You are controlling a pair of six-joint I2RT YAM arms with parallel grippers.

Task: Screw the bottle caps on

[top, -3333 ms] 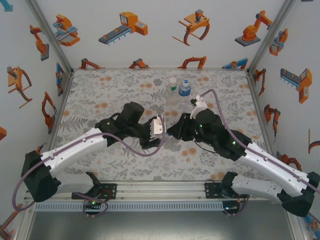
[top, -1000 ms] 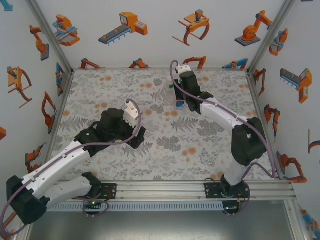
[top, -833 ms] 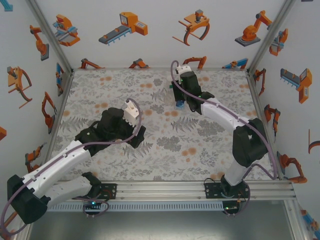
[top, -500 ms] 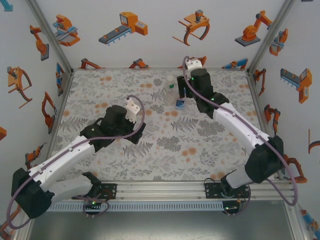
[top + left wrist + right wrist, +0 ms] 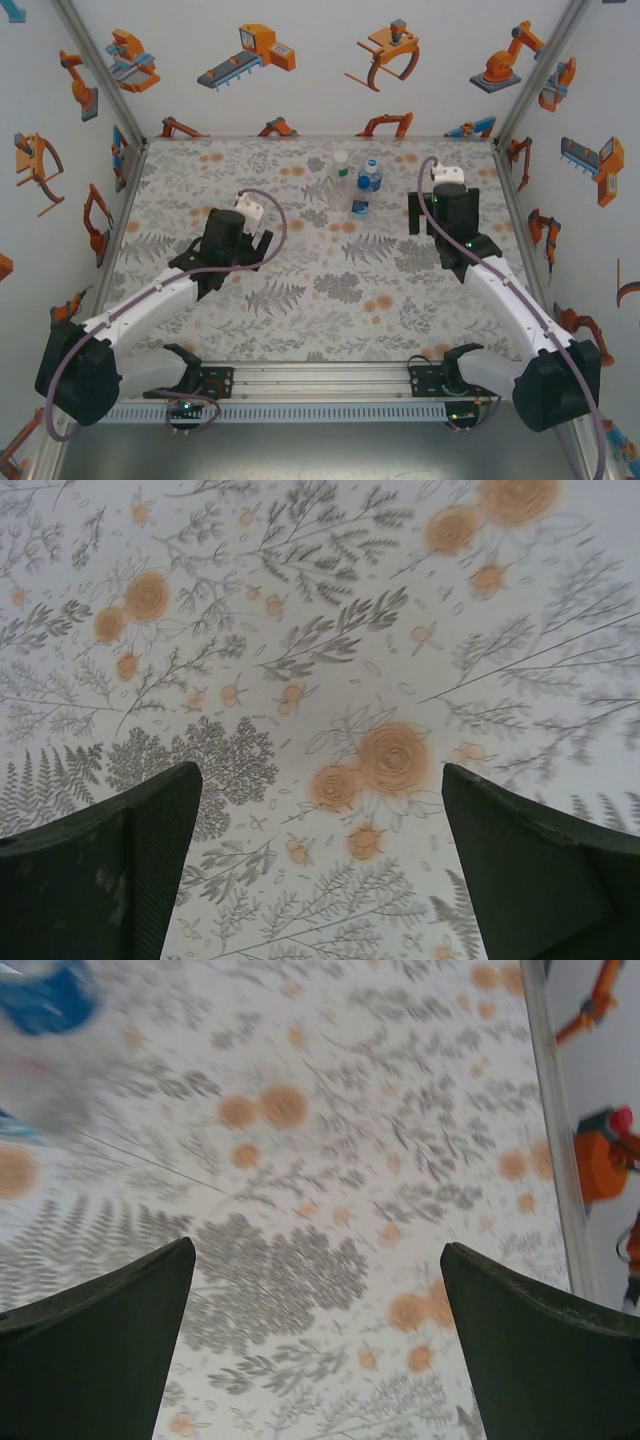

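**1. Task items (top external view).**
The bottles stand upright and close together at the upper centre of the frame, near the rear edge of the surface.
- The clear bottle, on the left, carries a white cap on its neck (whether it is threaded fully home cannot be told at this size).
- The blue-label bottle stands just beside it on the right.
- A small blue item sits just below the pair in the frame. Its identity cannot be determined.

**2. Left tool.**
- State: spread fully wide, gripping nothing.
- In the left wrist view, its fingers occupy the two lower corners. Only bare floral surface lies between and above them.
- In the top external view, the left arm lies left of centre, well apart from the bottles.

**3. Right tool.**
- State: jaws wide apart, nothing held.
- In the right wrist view, printed surface lies between the fingers. The blue-label bottle appears blurred in the upper left corner, clear of the tool.
- In the top external view, the right arm lies to the right of the bottles, near them but not touching.
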